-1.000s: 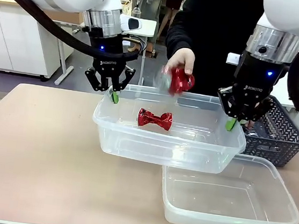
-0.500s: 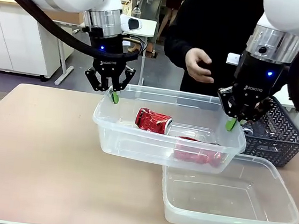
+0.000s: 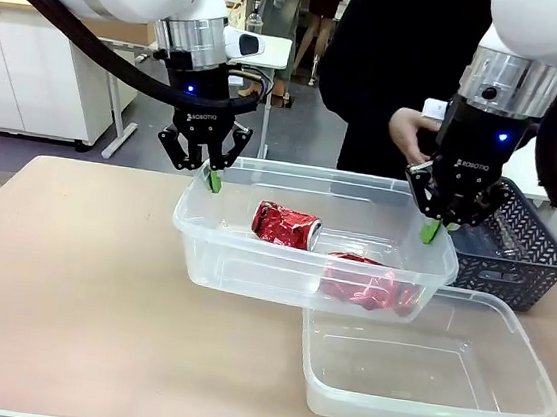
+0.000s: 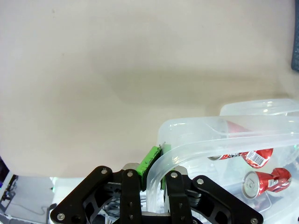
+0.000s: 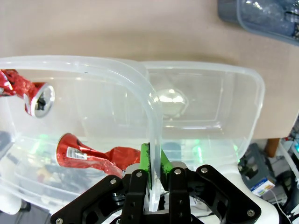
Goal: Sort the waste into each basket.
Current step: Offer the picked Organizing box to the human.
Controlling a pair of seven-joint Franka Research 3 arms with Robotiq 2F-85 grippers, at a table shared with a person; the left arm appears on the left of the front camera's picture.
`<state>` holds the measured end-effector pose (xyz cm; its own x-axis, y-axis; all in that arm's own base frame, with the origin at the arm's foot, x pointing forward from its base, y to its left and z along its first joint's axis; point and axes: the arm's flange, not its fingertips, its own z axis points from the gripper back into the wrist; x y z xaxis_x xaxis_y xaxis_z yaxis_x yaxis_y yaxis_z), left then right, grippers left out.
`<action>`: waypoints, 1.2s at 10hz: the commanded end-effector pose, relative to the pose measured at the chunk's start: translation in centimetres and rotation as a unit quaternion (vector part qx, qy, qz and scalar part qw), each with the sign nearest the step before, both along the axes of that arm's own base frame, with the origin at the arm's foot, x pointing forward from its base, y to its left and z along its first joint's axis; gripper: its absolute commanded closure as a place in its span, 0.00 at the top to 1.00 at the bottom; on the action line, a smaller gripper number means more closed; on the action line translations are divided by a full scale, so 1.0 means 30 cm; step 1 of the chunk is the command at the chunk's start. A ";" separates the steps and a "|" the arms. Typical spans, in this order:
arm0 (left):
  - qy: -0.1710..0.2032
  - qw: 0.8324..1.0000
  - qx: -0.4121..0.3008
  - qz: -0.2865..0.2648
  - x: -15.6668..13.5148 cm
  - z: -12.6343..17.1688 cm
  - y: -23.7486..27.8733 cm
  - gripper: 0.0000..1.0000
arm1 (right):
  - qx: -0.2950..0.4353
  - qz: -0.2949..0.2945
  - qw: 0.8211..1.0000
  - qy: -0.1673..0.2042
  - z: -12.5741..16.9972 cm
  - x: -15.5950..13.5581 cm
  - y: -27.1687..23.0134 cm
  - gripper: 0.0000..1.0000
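Pinching opposite rims of the tub point(image 3: 252, 266), left claw point(image 3: 211, 179) and right claw point(image 3: 431, 229); crushed cans point(image 3: 285, 225) between.

A crushed red can point(image 3: 285, 225) and a second can point(image 3: 365, 284) lie in the clear tub point(image 3: 241, 270), which overlaps the lower tub point(image 3: 531, 396) on the desk point(image 3: 68, 285).

ROBOTIQ stands in small white letters on the black body of my left gripper point(image 3: 212, 179), upper left of centre in the front view, and again on my right gripper point(image 3: 431, 229) at the right. A crushed red can point(image 4: 245, 157) at the lower right of the left wrist view bears a barcode patch. A flattened red can point(image 5: 88, 157) at the lower left of the right wrist view bears a white printed label, and both are too small for me to read.
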<state>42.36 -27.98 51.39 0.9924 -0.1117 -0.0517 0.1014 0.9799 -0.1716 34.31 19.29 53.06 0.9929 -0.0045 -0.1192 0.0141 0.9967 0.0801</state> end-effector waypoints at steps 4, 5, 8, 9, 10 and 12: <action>-0.004 1.000 -0.006 0.003 0.013 0.020 0.000 0.07 | 0.001 0.007 1.000 0.002 0.016 -0.005 0.007 0.06; -0.004 1.000 -0.006 0.003 0.013 0.020 0.000 0.07 | 0.001 0.007 1.000 0.002 0.016 -0.005 0.007 0.06; -0.004 1.000 -0.006 0.003 0.013 0.020 0.000 0.07 | 0.001 0.007 1.000 0.002 0.016 -0.005 0.007 0.06; -0.004 1.000 -0.006 0.003 0.013 0.020 0.000 0.07 | 0.001 0.007 1.000 0.002 0.016 -0.005 0.007 0.06; -0.004 1.000 -0.006 0.003 0.013 0.020 0.000 0.07 | 0.001 0.007 1.000 0.002 0.016 -0.005 0.007 0.06; -0.004 1.000 -0.006 0.003 0.013 0.020 0.000 0.07 | 0.001 0.007 1.000 0.002 0.016 -0.005 0.007 0.06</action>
